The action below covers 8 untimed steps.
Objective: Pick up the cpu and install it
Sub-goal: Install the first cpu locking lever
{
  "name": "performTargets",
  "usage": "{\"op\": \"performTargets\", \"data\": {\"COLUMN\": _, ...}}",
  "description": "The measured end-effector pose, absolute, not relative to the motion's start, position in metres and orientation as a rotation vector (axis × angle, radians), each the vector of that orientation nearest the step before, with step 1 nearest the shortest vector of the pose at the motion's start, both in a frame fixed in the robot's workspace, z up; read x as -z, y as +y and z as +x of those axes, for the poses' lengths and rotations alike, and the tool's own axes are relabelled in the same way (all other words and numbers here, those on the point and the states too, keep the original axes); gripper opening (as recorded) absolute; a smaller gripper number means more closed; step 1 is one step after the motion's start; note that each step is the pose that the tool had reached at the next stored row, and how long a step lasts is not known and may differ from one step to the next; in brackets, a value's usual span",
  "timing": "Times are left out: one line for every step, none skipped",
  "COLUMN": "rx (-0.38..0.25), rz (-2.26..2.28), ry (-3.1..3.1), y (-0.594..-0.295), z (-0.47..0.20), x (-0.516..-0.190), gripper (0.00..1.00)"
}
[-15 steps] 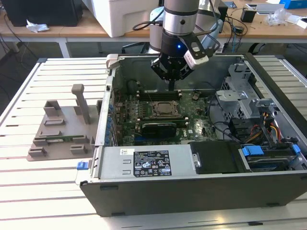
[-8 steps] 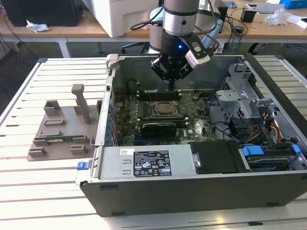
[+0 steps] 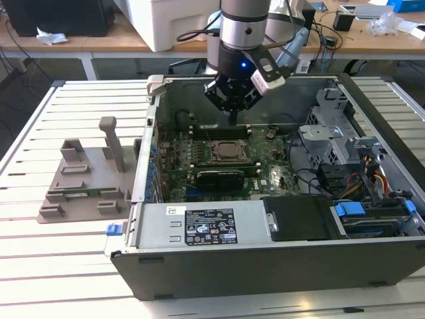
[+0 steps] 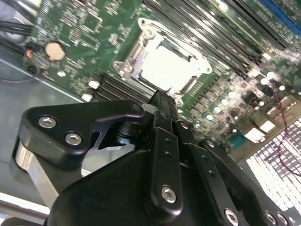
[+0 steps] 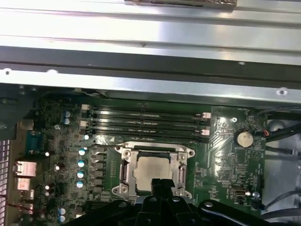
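Note:
The cpu [image 5: 151, 170], a silvery square chip, lies flat inside the metal-framed socket [image 5: 124, 165] on the green motherboard; in the second wrist view the cpu [image 4: 165, 69] shows bright in the same frame. My gripper [image 3: 232, 114] hangs inside the open computer case, above the socket [image 3: 229, 151]. Its black fingers [image 4: 162, 106] stand together, shut, with nothing between them. The gripper [image 5: 157, 184] tip hangs several centimetres above the board, clear of the chip.
Several memory slots [image 5: 146, 123] run beside the socket, and a black card [image 3: 219, 176] lies on its other side. A drive cage [image 3: 335, 136] and cables fill the exterior view's right. A grey fixture [image 3: 86, 176] with a green memory stick [image 3: 80, 194] stands outside the case.

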<state>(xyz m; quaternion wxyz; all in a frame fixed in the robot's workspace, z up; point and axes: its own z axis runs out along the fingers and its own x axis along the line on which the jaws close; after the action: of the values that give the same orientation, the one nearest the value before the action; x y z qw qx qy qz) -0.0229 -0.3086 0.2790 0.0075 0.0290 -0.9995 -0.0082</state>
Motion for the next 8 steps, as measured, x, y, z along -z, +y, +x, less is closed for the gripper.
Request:
{"op": "performTargets", "data": {"rx": 0.026, "rz": 0.091, "ry": -3.125, "y": -0.308, "z": -0.027, "x": -0.279, "gripper": 0.11}}
{"op": "performTargets", "data": {"rx": 0.026, "rz": 0.091, "ry": -3.125, "y": -0.308, "z": -0.033, "x": -0.279, "gripper": 0.11}}
{"op": "performTargets", "data": {"rx": 0.026, "rz": 0.091, "ry": -3.125, "y": -0.307, "z": -0.042, "x": -0.278, "gripper": 0.11}}
{"op": "performTargets", "data": {"rx": 0.026, "rz": 0.091, "ry": -3.125, "y": -0.306, "z": -0.049, "x": -0.278, "gripper": 0.11}}
{"op": "performTargets", "data": {"rx": 0.026, "rz": 0.091, "ry": -3.125, "y": -0.305, "z": -0.056, "x": -0.277, "gripper": 0.11}}
{"op": "performTargets", "data": {"rx": 0.026, "rz": 0.09, "ry": -3.125, "y": -0.303, "z": -0.064, "x": -0.277, "gripper": 0.11}}
{"op": "performTargets", "data": {"rx": 0.026, "rz": 0.091, "ry": -3.125, "y": -0.3, "z": -0.069, "x": -0.276, "gripper": 0.11}}
{"op": "performTargets", "data": {"rx": 0.026, "rz": 0.09, "ry": -3.125, "y": -0.299, "z": -0.073, "x": -0.276, "gripper": 0.11}}
